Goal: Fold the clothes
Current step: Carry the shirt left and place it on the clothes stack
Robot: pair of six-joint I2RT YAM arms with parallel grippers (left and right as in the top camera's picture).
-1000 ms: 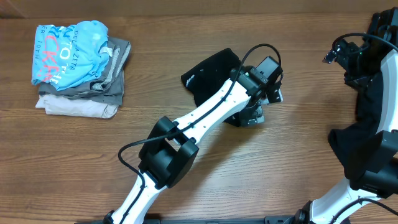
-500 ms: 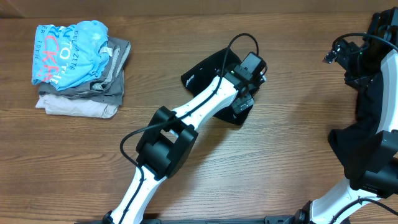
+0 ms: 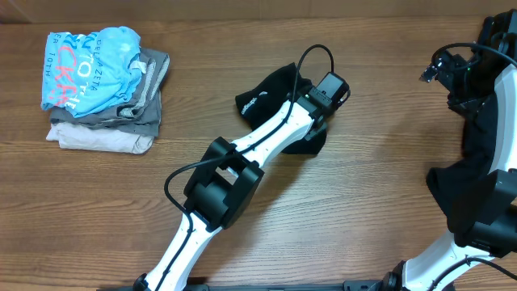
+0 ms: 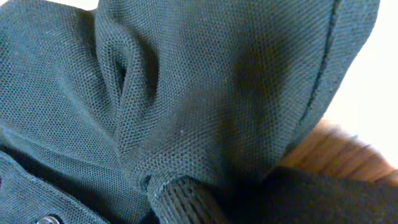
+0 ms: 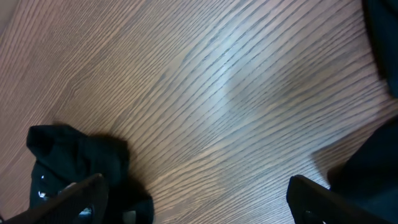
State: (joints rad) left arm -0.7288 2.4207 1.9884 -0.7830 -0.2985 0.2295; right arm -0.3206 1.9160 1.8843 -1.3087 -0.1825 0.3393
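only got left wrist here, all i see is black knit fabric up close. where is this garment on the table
Observer: The black garment lies bunched near the middle of the table, with the left arm reaching across it.
Operator: anything else out there
Observer: A folded stack sits at the upper left of the overhead view, with a light-blue shirt on top.
Operator: and the right side
Observer: The right gripper is open over bare wood, with nothing between its fingers.
Operator: more to fold?
Observer: More black fabric hangs at the right edge of the overhead view.
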